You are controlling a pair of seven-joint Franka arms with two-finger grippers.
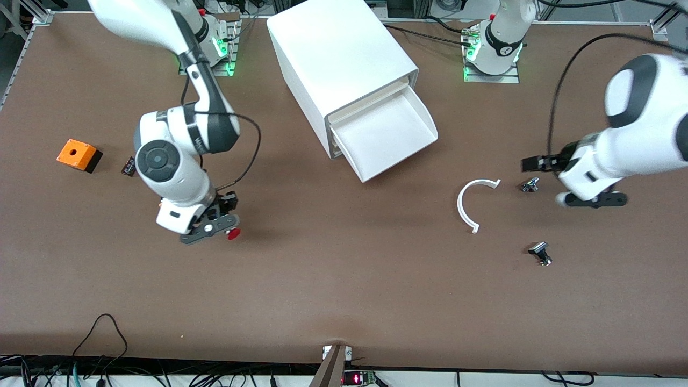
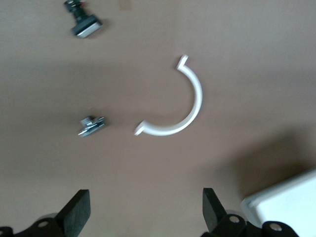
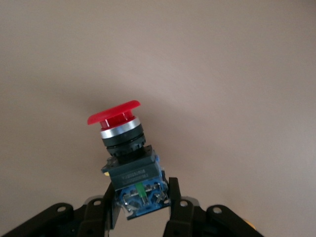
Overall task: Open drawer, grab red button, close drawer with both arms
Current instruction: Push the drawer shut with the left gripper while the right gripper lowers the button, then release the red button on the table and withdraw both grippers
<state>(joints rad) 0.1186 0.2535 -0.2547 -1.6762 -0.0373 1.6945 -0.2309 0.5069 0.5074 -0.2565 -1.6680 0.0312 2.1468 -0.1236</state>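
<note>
Brown table fills the front view, with both arm bases along its top edge. White cabinet stands at upper centre; its drawer is pulled out, tilted toward lower right, and looks empty. Right arm reaches down at centre left; right gripper is clamped on the button, pinching its blue-and-black body so the red cap sticks out clear of the table. Left arm is moving at the right edge; left gripper hangs with jaws wide apart over bare table beside a white curved clip and two small metal parts. An orange box sits at far left. Risk: the grip is low on the body, so the button may pivot or slip during transport; a fast push on the sagging drawer could jam it or shift the cabinet.
</note>
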